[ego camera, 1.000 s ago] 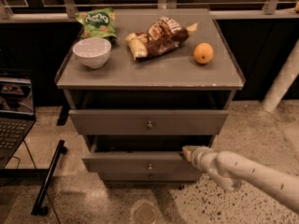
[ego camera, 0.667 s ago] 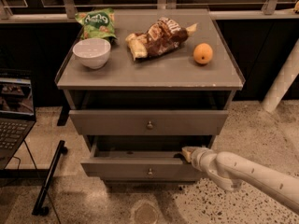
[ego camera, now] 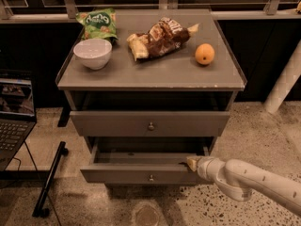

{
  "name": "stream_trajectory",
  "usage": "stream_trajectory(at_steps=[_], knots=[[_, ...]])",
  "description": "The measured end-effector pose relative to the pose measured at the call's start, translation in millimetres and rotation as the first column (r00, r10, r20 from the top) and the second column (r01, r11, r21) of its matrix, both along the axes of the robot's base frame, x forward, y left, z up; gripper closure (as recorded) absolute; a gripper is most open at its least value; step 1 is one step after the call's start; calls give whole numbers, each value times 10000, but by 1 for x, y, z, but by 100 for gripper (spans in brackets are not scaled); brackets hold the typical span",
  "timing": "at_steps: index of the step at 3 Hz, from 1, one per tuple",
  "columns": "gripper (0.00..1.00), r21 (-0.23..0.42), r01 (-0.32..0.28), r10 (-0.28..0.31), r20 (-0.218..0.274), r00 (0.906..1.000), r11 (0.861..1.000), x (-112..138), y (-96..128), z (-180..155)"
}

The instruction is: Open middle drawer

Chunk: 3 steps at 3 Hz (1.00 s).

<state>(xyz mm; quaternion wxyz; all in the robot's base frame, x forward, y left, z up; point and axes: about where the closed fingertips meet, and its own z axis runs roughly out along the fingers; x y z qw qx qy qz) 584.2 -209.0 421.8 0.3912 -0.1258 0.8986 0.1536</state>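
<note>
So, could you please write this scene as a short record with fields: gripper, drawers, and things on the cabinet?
gripper: gripper at the top edge of the middle drawer front, right end
middle drawer: middle drawer partly out, inside partly visible
upper drawer: upper drawer less far out
cabinet top: cabinet top holds white bowl, green bag, brown snack bag, orange
left edge: laptop

The light was dim and warm, falling from above, so the desk (ego camera: 155,76) top was brighter than the drawer fronts. The bowl (ego camera: 92,53) and orange (ego camera: 205,54) threw short, soft shadows. Deep shadow filled the hollows behind both drawer fronts. My gripper (ego camera: 192,163) sat in half-shade at the right end of the middle drawer (ego camera: 136,173), while my pale arm (ego camera: 254,180) caught more light. Everything behind the desk sank into near black.
</note>
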Motion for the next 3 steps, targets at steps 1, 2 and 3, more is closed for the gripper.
stream_trajectory(at_steps=[1,2,3], knots=[[100,-134,-119,115,-282,9995,9998,4,3,-3],[100,-81,-527,515,-1113,9925,9986,-6,15,-15],[100,-80,-527,515,-1114,9924,9986,-6,15,-12]])
